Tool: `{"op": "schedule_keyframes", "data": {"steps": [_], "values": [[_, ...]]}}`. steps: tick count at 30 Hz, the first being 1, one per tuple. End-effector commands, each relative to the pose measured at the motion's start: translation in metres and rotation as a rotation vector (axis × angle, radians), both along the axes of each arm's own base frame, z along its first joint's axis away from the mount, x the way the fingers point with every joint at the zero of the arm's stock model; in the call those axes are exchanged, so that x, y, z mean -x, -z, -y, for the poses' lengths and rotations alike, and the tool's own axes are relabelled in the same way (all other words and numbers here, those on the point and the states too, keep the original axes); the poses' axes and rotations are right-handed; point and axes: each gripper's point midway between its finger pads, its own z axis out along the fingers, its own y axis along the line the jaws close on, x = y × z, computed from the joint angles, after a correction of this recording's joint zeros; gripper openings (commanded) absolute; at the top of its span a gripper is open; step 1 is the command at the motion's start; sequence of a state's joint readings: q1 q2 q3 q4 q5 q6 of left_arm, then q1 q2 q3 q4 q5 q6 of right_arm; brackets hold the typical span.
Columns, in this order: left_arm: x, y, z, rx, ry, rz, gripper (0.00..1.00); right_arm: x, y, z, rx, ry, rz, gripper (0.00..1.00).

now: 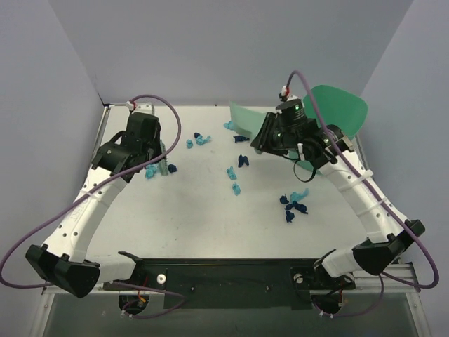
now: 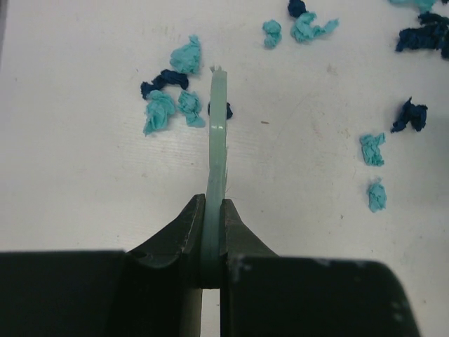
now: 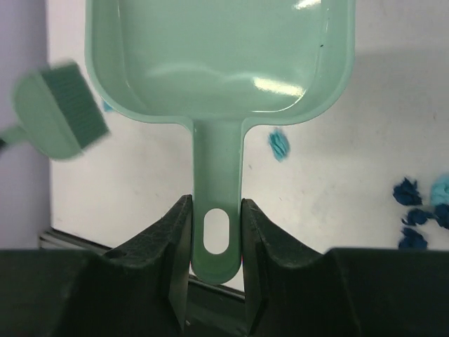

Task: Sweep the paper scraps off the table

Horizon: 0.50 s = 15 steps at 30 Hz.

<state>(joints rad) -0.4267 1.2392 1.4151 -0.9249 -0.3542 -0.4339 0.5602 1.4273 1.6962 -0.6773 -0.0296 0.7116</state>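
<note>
Pale green plastic sits in both grips. The left end effector (image 2: 215,203) is clenched on the thin handle of a hand brush (image 2: 217,133). From the left wrist the brush shows edge-on, with a jaw pressed to each flat side. The left arm (image 1: 91,203) arches outward from its base at the near left corner, and its wrist bends in and down over the surface (image 1: 196,225).

To the right of the brush, the right arm (image 1: 358,189) bows outward the opposite way, with its wrist turned inward. The right end effector (image 3: 215,203) is closed on the slotted handle of a dustpan (image 3: 217,63). The scoop faces up and points away from the fingers. The pan is held well above the surface.

The paper scraps (image 1: 230,172) lie loose on the surface. A teal and navy clump sits just beside the brush's tip, with one navy bit right against it. The rest are scattered off to the brush's right, some near and some well apart.
</note>
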Motion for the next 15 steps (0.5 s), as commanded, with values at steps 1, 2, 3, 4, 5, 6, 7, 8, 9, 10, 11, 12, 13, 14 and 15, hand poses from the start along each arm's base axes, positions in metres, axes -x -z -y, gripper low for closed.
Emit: {"op": "schedule_keyframes", "data": {"steps": [1,2,3,4,5,6,7,8,9,10,11,12,13,14,15], "values": [[-0.034,-0.042,-0.034,-0.132,-0.166,0.139,0.00,0.032,0.063,0.012,0.296,-0.134,-0.091,0.00],[-0.038,-0.044,-0.040,-0.180,-0.176,0.147,0.00,0.039,0.071,0.003,0.312,-0.186,-0.102,0.00],[-0.043,-0.046,-0.051,-0.244,-0.216,0.153,0.00,0.044,0.085,0.003,0.347,-0.219,-0.123,0.00],[-0.048,-0.052,-0.061,-0.300,-0.239,0.171,0.00,0.049,0.094,-0.004,0.379,-0.272,-0.128,0.00],[-0.054,-0.047,-0.065,-0.340,-0.239,0.156,0.00,0.054,0.102,-0.008,0.401,-0.309,-0.137,0.00],[-0.058,-0.048,-0.071,-0.380,-0.240,0.153,0.00,0.059,0.113,-0.014,0.434,-0.359,-0.143,0.00],[-0.065,-0.041,-0.074,-0.423,-0.227,0.126,0.00,0.061,0.119,-0.017,0.451,-0.386,-0.145,0.00],[-0.071,-0.040,-0.080,-0.452,-0.249,0.126,0.00,0.067,0.127,-0.027,0.475,-0.447,-0.143,0.00],[-0.076,-0.034,-0.082,-0.486,-0.234,0.102,0.00,0.069,0.134,-0.030,0.487,-0.475,-0.150,0.00],[-0.083,-0.031,-0.085,-0.496,-0.235,0.097,0.00,0.069,0.141,-0.037,0.510,-0.510,-0.147,0.00],[-0.090,-0.023,-0.087,-0.529,-0.217,0.070,0.00,0.072,0.145,-0.043,0.523,-0.538,-0.146,0.00],[-0.096,-0.022,-0.087,-0.538,-0.217,0.073,0.00,0.069,0.153,-0.048,0.548,-0.564,-0.154,0.00],[-0.105,-0.015,-0.085,-0.573,-0.189,0.056,0.00,0.072,0.156,-0.054,0.567,-0.588,-0.150,0.00],[-0.110,-0.012,-0.083,-0.590,-0.163,0.048,0.00,0.068,0.163,-0.057,0.599,-0.606,-0.150,0.00],[-0.120,-0.006,-0.080,-0.615,-0.136,0.033,0.00,0.069,0.166,-0.062,0.616,-0.626,-0.142,0.00]]}}
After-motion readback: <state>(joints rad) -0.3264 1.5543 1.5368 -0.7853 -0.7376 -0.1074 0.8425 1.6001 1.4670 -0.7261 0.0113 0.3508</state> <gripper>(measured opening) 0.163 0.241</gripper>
